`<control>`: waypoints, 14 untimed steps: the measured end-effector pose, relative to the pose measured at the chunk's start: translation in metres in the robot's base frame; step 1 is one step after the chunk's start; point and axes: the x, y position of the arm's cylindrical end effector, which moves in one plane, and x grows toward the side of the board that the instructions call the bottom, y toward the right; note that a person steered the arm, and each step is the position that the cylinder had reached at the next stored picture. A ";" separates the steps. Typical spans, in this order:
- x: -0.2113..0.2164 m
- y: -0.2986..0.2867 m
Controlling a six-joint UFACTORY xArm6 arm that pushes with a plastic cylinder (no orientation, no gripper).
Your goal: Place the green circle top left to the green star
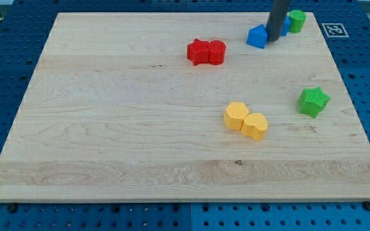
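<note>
Green circle [297, 20] at the far right edge of the board [108, 128], well beyond the green star [313, 101] near the right side. My tip [273, 38], a bare rod with nothing held, just left of the circle, hard against two blue blocks [258, 36]. Approach step, seemingly; next, getting behind the circle to nudge it nearer, clear of the blue pair.

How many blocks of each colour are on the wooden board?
Red: 2, red star, red cylinder
Yellow: 2
Green: 2, green circle, green star
Blue: 2
Total: 8
</note>
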 end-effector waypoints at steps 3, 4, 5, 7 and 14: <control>0.027 0.013; 0.028 0.043; 0.027 0.059; -0.001 0.099; -0.053 0.065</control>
